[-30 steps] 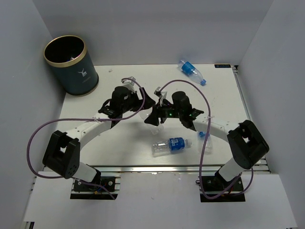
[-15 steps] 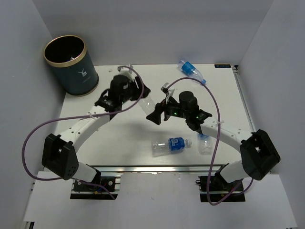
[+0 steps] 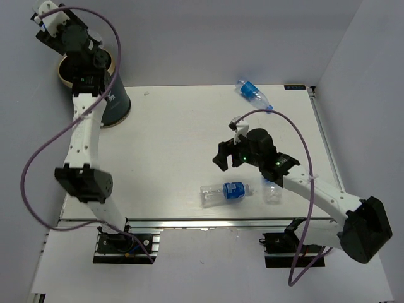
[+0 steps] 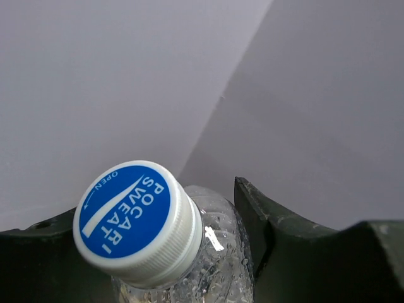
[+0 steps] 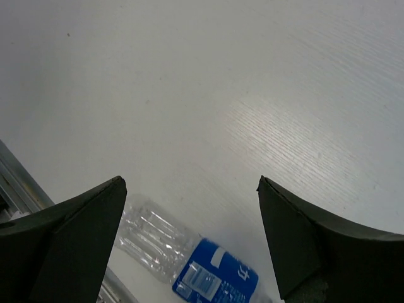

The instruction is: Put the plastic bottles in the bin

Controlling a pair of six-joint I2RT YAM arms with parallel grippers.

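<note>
Our left gripper (image 4: 151, 202) grips a capped bottle (image 4: 129, 218), seemingly above the bin (image 3: 120, 102) at the far-left corner; right gripper (image 5: 189, 183) gapes empty.

bin (image 3: 120, 104) mostly behind left arm (image 3: 85, 129); body of bottle (image 4: 165, 243) beyond frame edge

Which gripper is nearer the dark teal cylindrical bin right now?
Left. The left gripper is raised over the rim of the dark teal cylindrical bin, shut on a clear blue-capped plastic bottle. The right gripper hangs open over mid-table, far off to the bin's right.
</note>
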